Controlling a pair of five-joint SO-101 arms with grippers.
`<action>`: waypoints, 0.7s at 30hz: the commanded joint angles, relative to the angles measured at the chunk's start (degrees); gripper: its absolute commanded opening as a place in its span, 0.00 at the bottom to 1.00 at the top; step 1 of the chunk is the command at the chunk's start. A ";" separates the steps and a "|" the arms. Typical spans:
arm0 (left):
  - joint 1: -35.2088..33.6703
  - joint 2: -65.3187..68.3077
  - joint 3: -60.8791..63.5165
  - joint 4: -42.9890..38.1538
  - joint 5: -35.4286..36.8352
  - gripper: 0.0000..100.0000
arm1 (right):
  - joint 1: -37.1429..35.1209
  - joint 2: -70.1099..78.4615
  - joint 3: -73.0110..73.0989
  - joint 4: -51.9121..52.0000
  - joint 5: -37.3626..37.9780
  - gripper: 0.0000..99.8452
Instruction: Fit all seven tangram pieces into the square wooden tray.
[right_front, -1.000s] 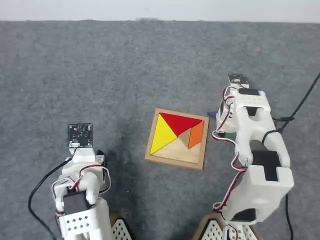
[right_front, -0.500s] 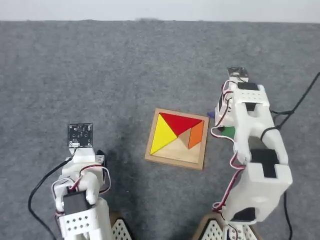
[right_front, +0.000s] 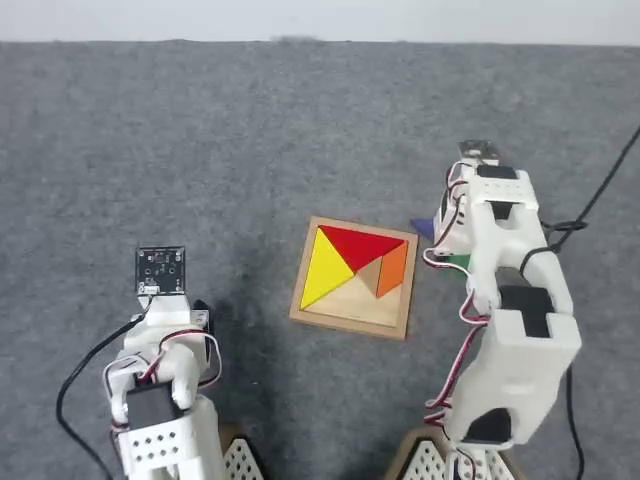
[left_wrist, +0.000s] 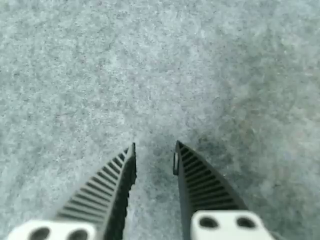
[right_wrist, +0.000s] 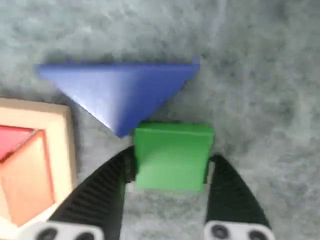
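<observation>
We see the right gripper (right_wrist: 169, 161) closed on the green square (right_wrist: 172, 150) — one finger against each of two opposite sides — on the grey carpet (right_front: 200, 150) near the wooden tray (right_front: 350, 326), with the blue triangle (right_wrist: 120, 87) just beside the square. The left gripper (left_wrist: 155, 150) hangs well apart from the tray, above the carpet — fingers slightly parted, holding nothing

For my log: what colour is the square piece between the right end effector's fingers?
The square piece is green; clearest in right wrist view.
</observation>
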 joint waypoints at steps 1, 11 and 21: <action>-0.18 0.09 -0.48 0.35 -0.62 0.12 | -1.01 -9.45 -1.41 3.47 3.96 0.03; -0.18 0.09 -0.48 0.35 -0.62 0.12 | -22.20 -31.25 0.26 13.23 21.19 0.02; -0.18 0.09 -0.48 0.35 -0.62 0.12 | -34.68 -24.13 16.35 0.57 25.58 0.02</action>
